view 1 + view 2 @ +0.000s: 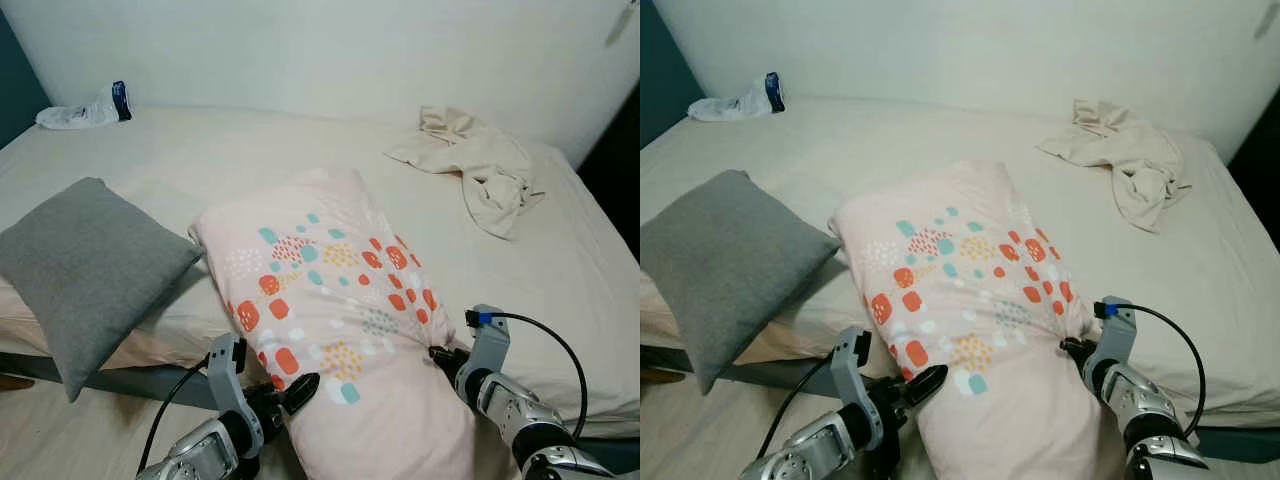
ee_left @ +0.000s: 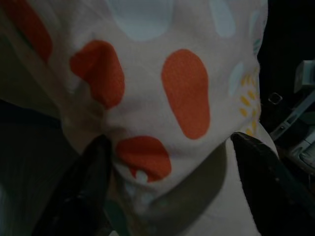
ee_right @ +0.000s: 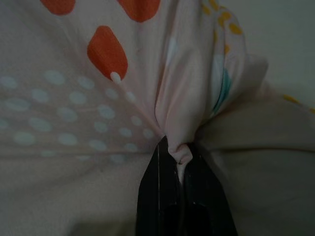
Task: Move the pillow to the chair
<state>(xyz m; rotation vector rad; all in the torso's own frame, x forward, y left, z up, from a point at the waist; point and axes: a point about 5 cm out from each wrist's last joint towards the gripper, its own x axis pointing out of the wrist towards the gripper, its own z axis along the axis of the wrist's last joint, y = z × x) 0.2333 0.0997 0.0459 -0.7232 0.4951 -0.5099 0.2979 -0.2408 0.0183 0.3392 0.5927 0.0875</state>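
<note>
The patterned pillow [image 1: 335, 300] lies on the bed [image 1: 560, 250] and overhangs its near edge, at 6 o'clock in the head views, so both arms can reach it. The right claw [image 3: 178, 156] is pinched tight on a fold of its cover. The left claw [image 2: 167, 162] is spread wide around the opposite side. The grip looks meant for lifting. A grey cushion [image 1: 85, 260] sits at 9 o'clock, crumpled clothes [image 1: 475, 165] at 1 o'clock.
</note>
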